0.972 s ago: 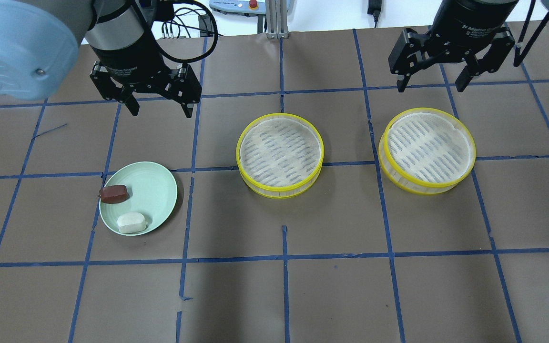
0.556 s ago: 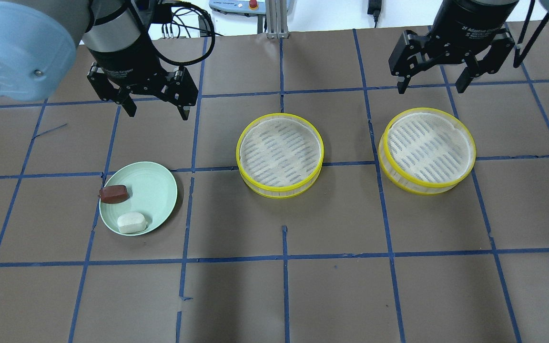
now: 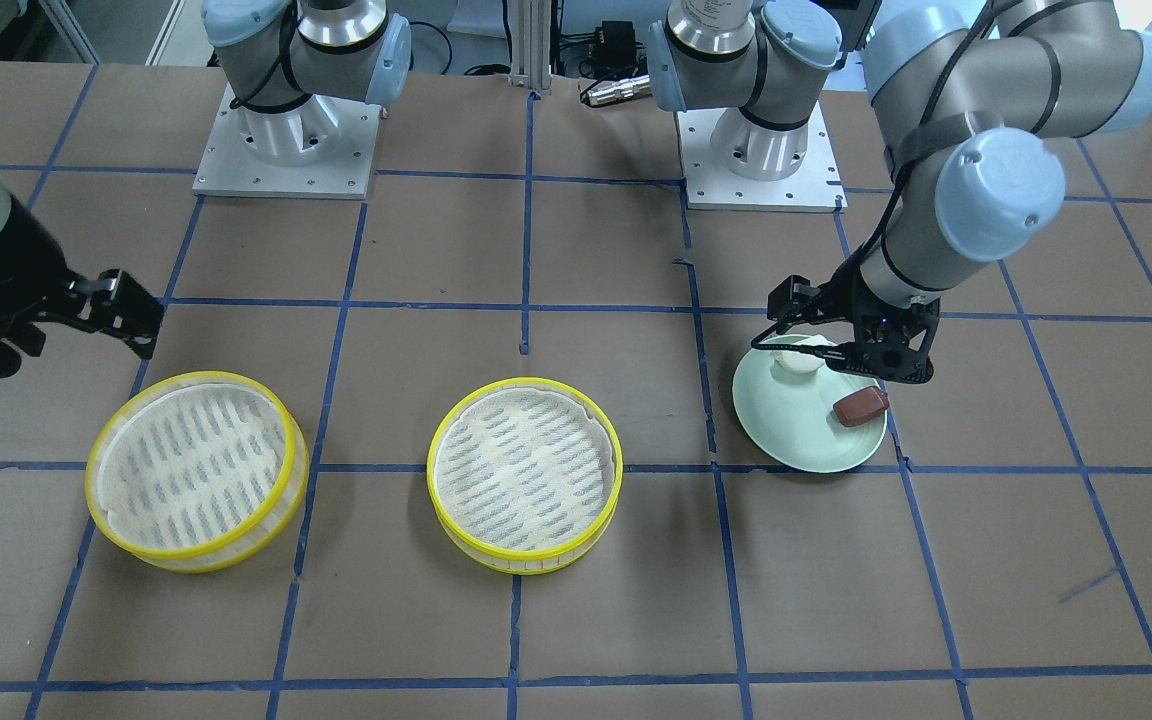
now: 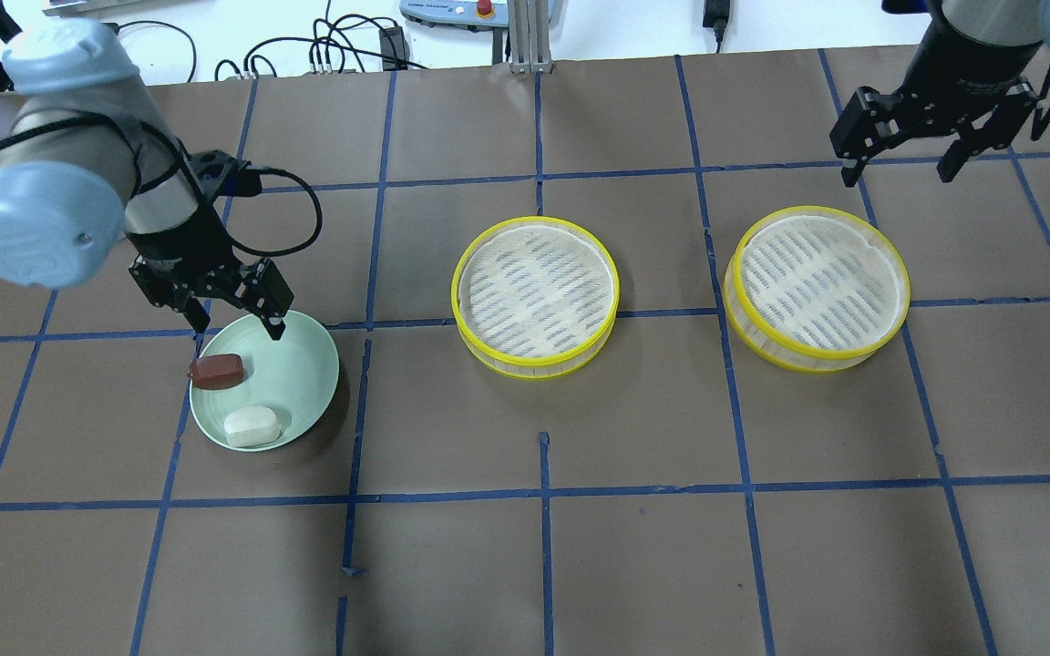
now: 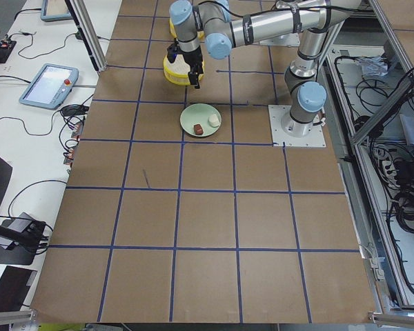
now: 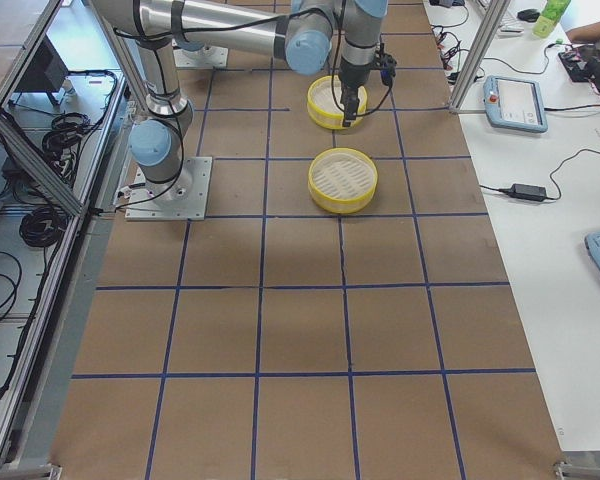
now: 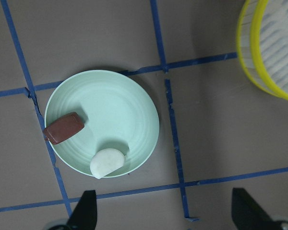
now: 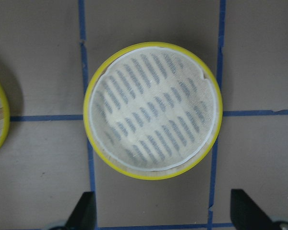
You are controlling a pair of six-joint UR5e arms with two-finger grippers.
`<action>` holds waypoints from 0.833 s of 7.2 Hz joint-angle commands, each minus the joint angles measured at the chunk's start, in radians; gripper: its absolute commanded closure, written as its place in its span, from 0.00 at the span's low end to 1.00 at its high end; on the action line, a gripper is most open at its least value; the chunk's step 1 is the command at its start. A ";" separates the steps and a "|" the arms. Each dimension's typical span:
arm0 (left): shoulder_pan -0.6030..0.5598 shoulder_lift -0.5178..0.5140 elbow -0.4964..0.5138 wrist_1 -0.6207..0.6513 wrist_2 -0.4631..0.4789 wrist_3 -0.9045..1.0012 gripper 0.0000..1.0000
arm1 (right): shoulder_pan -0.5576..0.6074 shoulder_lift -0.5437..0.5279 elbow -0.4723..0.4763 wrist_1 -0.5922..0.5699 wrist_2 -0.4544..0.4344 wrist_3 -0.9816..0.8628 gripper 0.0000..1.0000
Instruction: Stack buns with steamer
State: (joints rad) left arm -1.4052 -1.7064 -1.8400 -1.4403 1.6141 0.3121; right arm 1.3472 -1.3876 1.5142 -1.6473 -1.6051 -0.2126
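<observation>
A reddish-brown bun and a white bun lie on a pale-green plate at the table's left. My left gripper is open and empty, hovering over the plate's far edge, just beyond the brown bun. The left wrist view shows both buns on the plate. Two yellow-rimmed steamer trays stand apart, one in the middle and one on the right, both empty. My right gripper is open and empty beyond the right tray, which fills the right wrist view.
The brown table cover carries a grid of blue tape lines. Both arm bases stand at the robot's side of the table. Cables and a control box lie past the far edge.
My left gripper has come down and toward the robot's side, from beyond the plate to just over its far edge. My right gripper has shifted right. Both stay open.
</observation>
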 commanded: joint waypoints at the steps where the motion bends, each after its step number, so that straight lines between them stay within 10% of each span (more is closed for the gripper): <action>1: 0.018 -0.103 -0.077 0.105 0.026 0.012 0.06 | -0.066 0.097 0.029 -0.107 -0.012 -0.069 0.05; 6: 0.023 -0.186 -0.088 0.126 0.111 0.016 0.32 | -0.129 0.179 0.208 -0.356 -0.009 -0.108 0.05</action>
State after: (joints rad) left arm -1.3828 -1.8812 -1.9226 -1.3137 1.6874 0.3267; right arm 1.2205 -1.2389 1.7046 -1.9675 -1.6162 -0.3166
